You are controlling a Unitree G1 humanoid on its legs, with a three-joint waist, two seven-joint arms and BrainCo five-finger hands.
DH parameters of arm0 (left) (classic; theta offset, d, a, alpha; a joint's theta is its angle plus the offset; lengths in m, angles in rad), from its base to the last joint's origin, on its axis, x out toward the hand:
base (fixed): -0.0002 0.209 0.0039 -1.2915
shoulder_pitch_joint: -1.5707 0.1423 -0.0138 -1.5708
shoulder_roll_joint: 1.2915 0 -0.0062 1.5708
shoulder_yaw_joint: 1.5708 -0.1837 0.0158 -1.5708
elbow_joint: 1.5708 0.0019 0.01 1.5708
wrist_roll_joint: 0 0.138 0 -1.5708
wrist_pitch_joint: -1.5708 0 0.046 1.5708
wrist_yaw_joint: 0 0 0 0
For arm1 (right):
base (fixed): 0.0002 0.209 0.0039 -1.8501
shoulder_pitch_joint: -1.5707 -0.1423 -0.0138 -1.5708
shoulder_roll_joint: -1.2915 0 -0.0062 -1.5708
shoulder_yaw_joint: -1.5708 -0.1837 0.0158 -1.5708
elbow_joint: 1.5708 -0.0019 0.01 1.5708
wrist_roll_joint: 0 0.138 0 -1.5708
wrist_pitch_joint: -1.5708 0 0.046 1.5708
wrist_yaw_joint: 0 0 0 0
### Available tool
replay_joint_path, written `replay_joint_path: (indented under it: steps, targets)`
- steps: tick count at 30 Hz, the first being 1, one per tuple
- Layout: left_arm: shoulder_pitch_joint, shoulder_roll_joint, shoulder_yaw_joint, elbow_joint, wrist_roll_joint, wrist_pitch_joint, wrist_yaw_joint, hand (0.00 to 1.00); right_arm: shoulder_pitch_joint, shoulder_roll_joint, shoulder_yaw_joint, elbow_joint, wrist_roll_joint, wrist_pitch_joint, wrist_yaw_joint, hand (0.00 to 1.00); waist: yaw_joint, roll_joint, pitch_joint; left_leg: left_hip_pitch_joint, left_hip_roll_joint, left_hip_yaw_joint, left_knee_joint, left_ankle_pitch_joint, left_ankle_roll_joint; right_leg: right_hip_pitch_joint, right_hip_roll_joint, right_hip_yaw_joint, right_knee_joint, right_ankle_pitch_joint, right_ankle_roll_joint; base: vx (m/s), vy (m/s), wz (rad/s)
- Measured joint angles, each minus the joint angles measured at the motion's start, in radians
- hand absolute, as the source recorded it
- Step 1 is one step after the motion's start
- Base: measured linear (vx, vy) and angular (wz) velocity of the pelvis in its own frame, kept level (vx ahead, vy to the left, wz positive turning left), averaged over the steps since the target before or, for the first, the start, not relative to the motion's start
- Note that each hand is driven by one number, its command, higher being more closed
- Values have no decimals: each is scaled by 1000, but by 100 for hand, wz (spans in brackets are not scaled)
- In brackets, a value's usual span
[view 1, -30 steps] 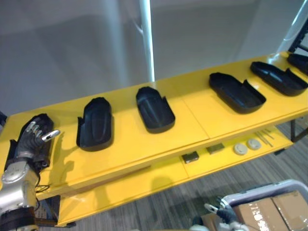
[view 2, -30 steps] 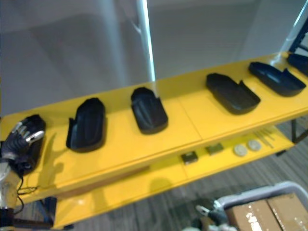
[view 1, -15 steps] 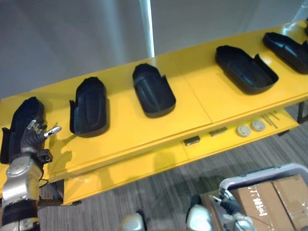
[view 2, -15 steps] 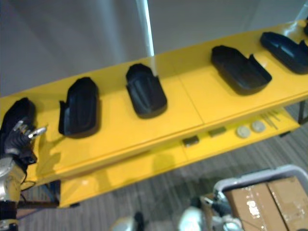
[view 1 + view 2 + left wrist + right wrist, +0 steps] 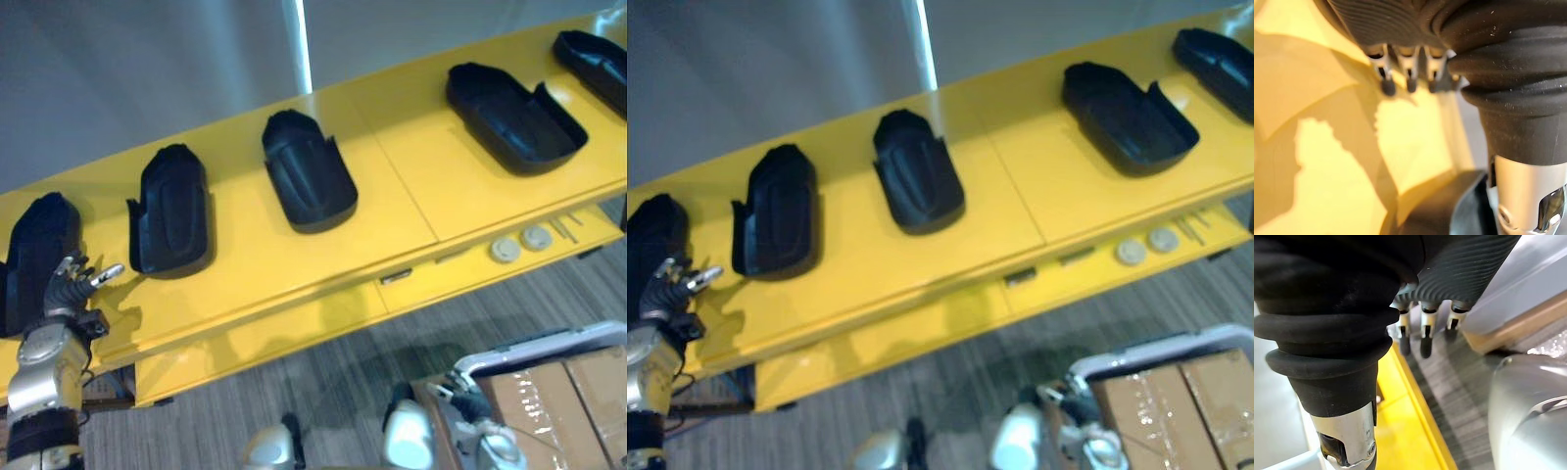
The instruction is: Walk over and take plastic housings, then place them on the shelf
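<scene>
L hand (image 5: 71, 286) empty beside leftmost housing (image 5: 34, 257)
Black plastic housings (image 5: 309, 181) sit in a row on yellow shelf (image 5: 421, 176). L hand at near left, fingers loosely bent, holding nothing. R hand (image 5: 1423, 330) low at near right by cardboard boxes (image 5: 558, 392), fingers relaxed, empty.

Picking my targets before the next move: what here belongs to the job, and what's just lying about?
Job: five black housings, yellow shelf, left hand by the leftmost housing.

Lying about: two round discs, thin rods and a small dark block on the lower level; cardboard box in the grey cart beside the right hand.
</scene>
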Motion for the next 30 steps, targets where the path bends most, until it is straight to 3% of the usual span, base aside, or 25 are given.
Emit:
replay_joint_path:
  steps: [8, 16, 26, 30]
  targets:
    - [-28, 1, 8, 35, 1, 16, 94, 0, 1, 0, 0, 1, 1, 0, -5, 0, -2, -7, 6, -19, 4, 4, 37, -29, 1, 2, -2, 3, 0, -5, -3, -35, 4, -1]
    - [-57, 8, 20, 73, 2, 20, 142, 0, -9, 1, 0, 1, 1, 2, -6, 0, 0, -11, 9, -17, 4, 3, 36, -29, 1, 0, -1, 1, -4, 0, 6, 25, 2, 1]
    - [-64, 23, 21, 70, 3, 8, 129, 0, -16, 12, 0, 1, 1, 12, -6, 0, 1, -28, 19, -18, 6, 4, 42, -32, 0, 2, 0, 1, -5, 0, 6, -3, -1, 0]
    - [-51, 23, 18, -2, -19, -18, 54, 0, -16, 15, 0, 1, 0, 11, -9, 0, 6, -33, 22, -18, 7, 4, 40, -32, 0, 4, 2, 0, -10, 1, 6, 0, 0, 0]
